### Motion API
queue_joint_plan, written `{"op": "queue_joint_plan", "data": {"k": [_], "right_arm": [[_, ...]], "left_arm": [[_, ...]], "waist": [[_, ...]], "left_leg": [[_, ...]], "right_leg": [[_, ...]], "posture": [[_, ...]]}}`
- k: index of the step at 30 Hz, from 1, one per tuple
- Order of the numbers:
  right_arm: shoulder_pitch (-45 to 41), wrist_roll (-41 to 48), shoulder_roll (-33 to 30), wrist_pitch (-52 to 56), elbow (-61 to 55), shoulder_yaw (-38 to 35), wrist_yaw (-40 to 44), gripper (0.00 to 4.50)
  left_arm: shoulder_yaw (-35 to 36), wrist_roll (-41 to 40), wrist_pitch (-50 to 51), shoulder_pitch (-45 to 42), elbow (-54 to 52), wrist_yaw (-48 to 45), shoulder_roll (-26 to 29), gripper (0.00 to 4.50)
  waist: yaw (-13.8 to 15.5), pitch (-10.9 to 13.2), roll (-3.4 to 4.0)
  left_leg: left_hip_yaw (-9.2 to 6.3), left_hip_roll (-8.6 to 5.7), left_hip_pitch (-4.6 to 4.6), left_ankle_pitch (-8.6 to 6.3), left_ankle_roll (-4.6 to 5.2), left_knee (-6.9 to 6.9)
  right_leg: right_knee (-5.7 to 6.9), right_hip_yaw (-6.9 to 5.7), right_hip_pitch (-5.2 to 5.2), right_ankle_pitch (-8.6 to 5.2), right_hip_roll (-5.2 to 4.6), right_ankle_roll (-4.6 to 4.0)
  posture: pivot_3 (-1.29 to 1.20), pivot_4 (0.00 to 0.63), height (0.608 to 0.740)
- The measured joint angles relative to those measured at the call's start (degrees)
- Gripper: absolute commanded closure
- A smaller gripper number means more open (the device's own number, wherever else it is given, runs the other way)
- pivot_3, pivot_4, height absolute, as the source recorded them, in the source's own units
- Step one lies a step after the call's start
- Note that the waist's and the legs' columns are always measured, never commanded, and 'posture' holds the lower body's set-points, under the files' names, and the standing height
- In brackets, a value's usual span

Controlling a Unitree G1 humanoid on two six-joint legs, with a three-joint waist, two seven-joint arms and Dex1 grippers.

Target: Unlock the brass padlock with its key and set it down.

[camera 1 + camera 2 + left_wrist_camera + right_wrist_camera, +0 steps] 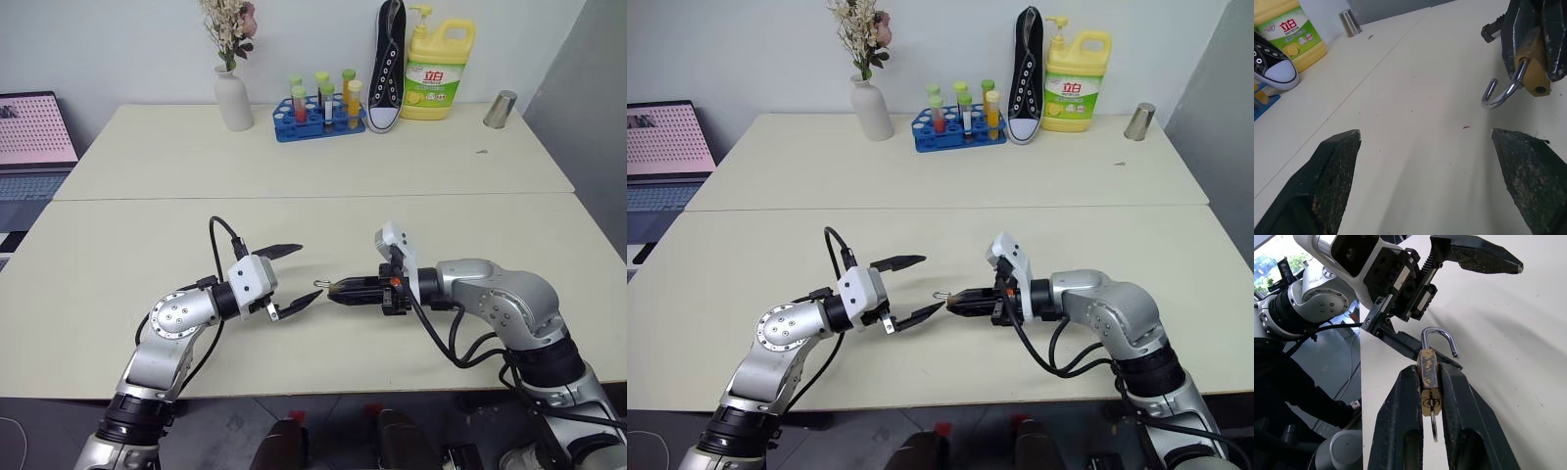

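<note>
The lock looks open now, its loop swung free, so I think the right gripper [338, 291], pinching the brass padlock [1428, 373] above the near table [294, 215], must set it down, while the left gripper [294, 279] gapes wide beside it.

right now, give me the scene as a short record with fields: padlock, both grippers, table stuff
padlock: brass padlock, shackle swung open, key in its keyhole
right gripper: shut on the padlock body, held above the table
left gripper: open, facing the padlock, not touching it
back of table: white vase, blue tube rack, black sneaker, yellow detergent bottle, steel cup
left edge: laptop
</note>
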Motion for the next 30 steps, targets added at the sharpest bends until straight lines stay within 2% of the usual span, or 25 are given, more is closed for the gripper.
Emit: {"op": "queue_joint_plan", "data": {"k": [5, 8, 13, 19, 30], "right_arm": [[-0.1, -3.0, 1.0, -1.2, 4.3, 1.0, -1.2, 4.34], [-0.9, -5.9, 3.7, -2.3, 9.8, 3.0, -1.9, 4.34], [-4.3, -8.4, 6.7, -2.3, 17.4, 4.9, -2.1, 4.34], [-5.4, -8.9, 4.2, 3.0, 19.8, 8.0, 1.5, 4.34], [-5.8, -8.9, 2.9, 7.8, 18.3, 8.9, 3.1, 4.34]], "left_arm": [[-0.1, 6.7, -9.6, 2.7, 6.6, -1.2, 7.4, 0.00], [0.0, 7.1, -10.9, 4.2, 8.9, -1.0, 7.3, 0.00], [-0.2, 5.2, -11.3, 4.9, 6.0, -2.9, 7.3, 0.00], [-0.5, -0.4, -7.4, 7.5, 1.3, -8.9, 10.3, 0.00], [-0.5, -1.3, -5.6, 7.0, 0.9, -10.2, 10.9, 0.00]], "waist": [[-0.4, 0.0, 0.03], [-0.1, 0.0, 0.04], [0.0, 0.0, 0.04], [-0.1, 0.0, 0.05], [-0.1, 0.0, 0.05]], "left_leg": [[0.10, -0.03, 0.11, 0.00, 0.00, -0.07], [0.02, 0.01, 0.04, 0.00, 0.00, -0.02], [0.01, 0.05, 0.03, 0.02, -0.05, -0.01], [0.02, 0.04, 0.03, -0.01, 0.02, -0.04], [0.01, 0.00, 0.05, -0.01, 0.02, -0.03]], "right_leg": [[0.00, 0.04, -0.01, 0.03, 0.09, -0.05], [0.00, 0.01, -0.02, 0.03, 0.07, -0.06], [0.00, 0.02, -0.02, 0.03, -0.06, -0.06], [0.00, 0.01, -0.02, 0.03, -0.07, -0.06], [0.00, -0.01, 0.00, 0.03, 0.00, -0.06]], "posture": [[0.00, 0.150, 0.740], [0.00, 0.150, 0.740], [0.00, 0.150, 0.740], [0.00, 0.150, 0.740], [0.00, 0.150, 0.740]]}}
